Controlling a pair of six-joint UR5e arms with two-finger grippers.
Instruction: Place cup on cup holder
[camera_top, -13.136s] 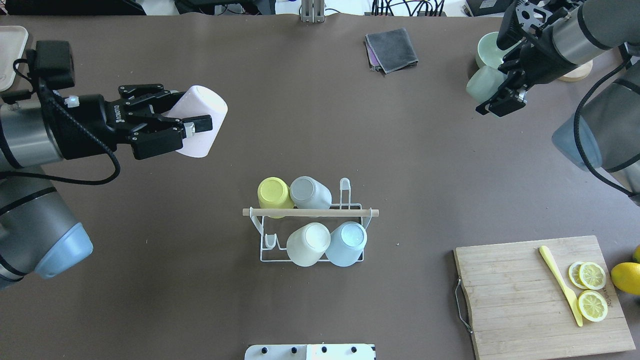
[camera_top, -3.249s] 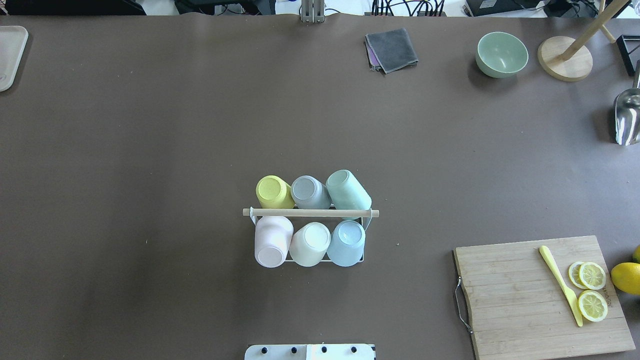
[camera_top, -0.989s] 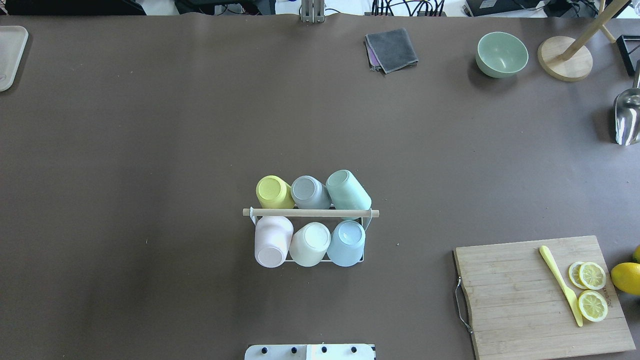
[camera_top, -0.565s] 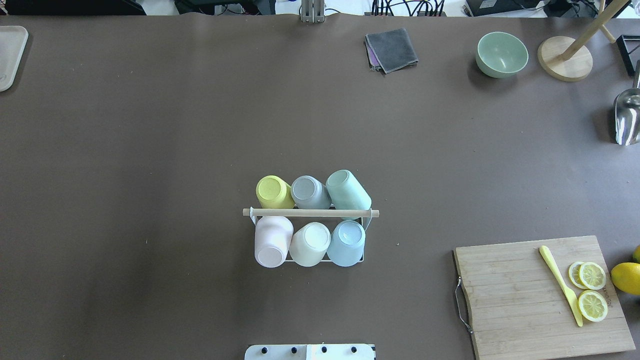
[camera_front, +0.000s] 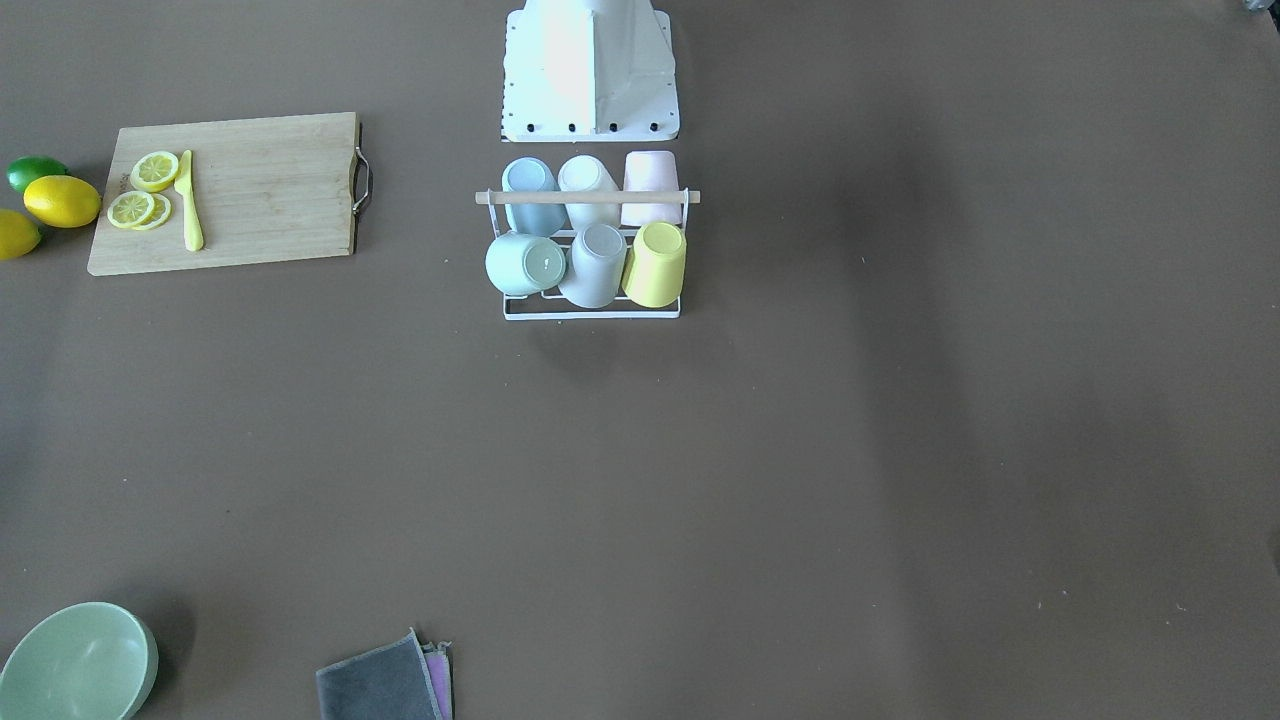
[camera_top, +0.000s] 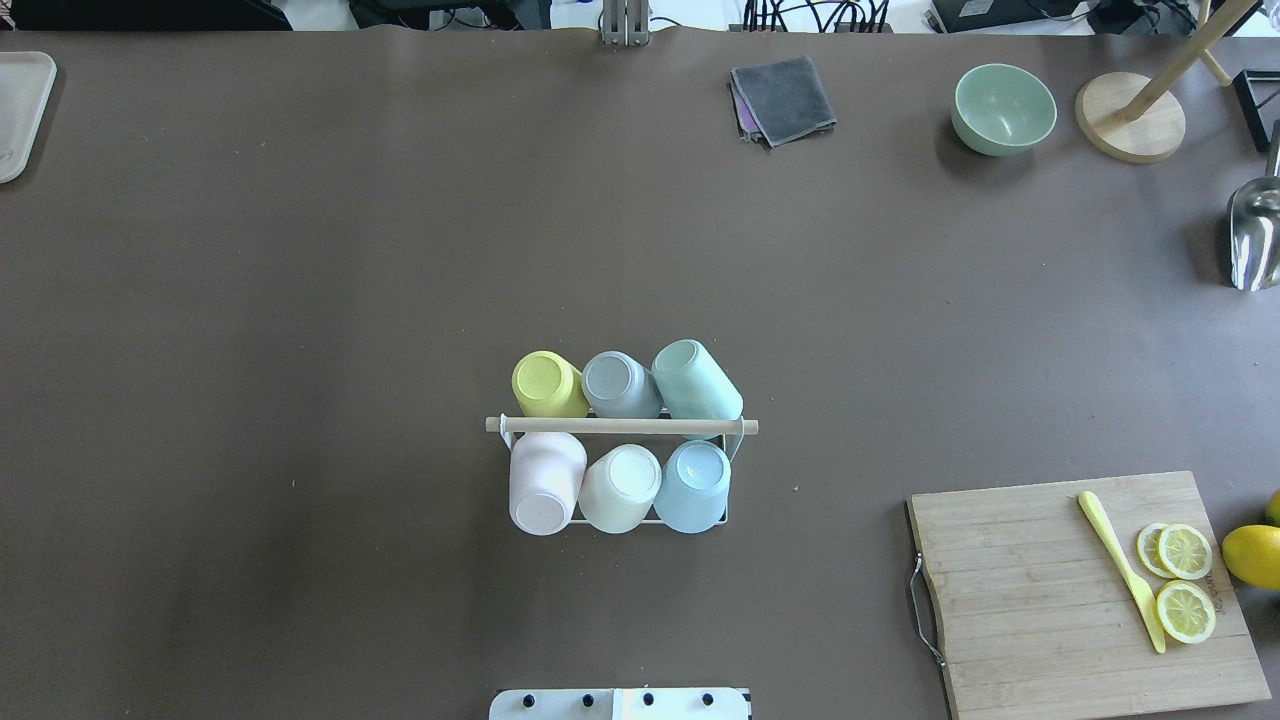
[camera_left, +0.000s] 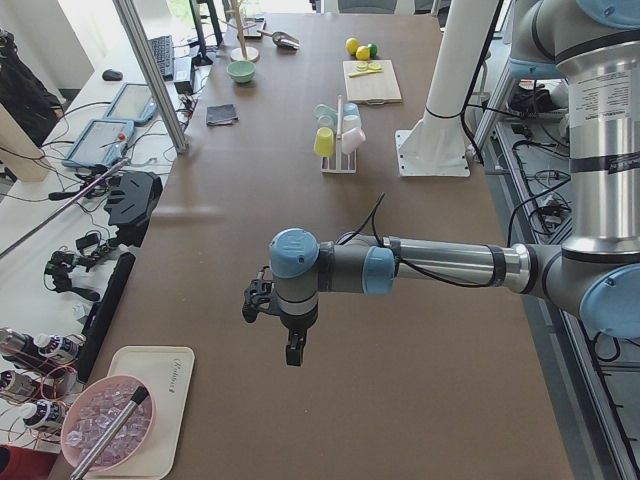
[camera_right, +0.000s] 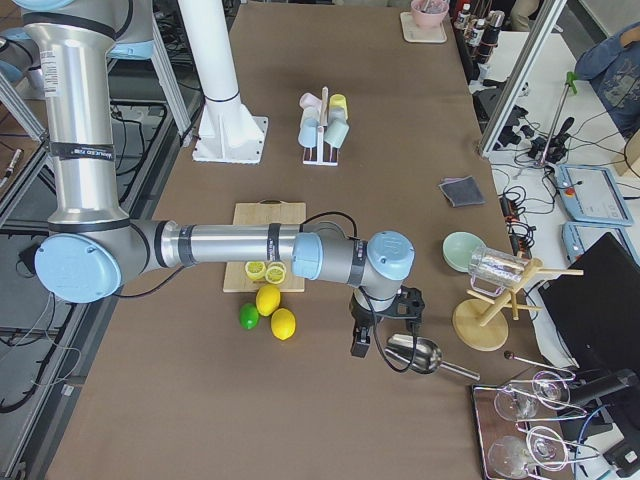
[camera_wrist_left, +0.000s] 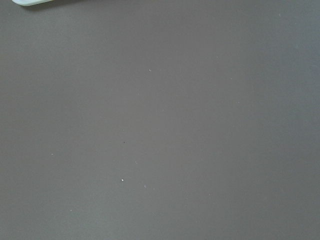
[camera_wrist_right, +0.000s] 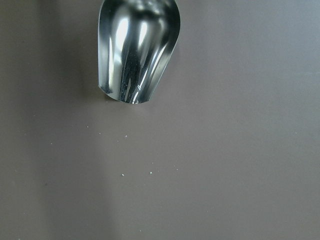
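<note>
The small white wire cup holder with a wooden stick across its top stands in the middle of the brown table, closer to the robot's edge than to the far edge. Six cups sit on it upside down, each a bit tilted. In the far row are the yellow cup, the grey cup and the pale green cup. In the near row are the pink cup, the cream cup and the light blue cup.

The left gripper hangs above the left end of the table. The right gripper hangs above the right end, just beside a shiny metal scoop. Both show only from the side, so I cannot tell if they are open or closed.

A wooden cutting board lies in the near right corner.
</note>
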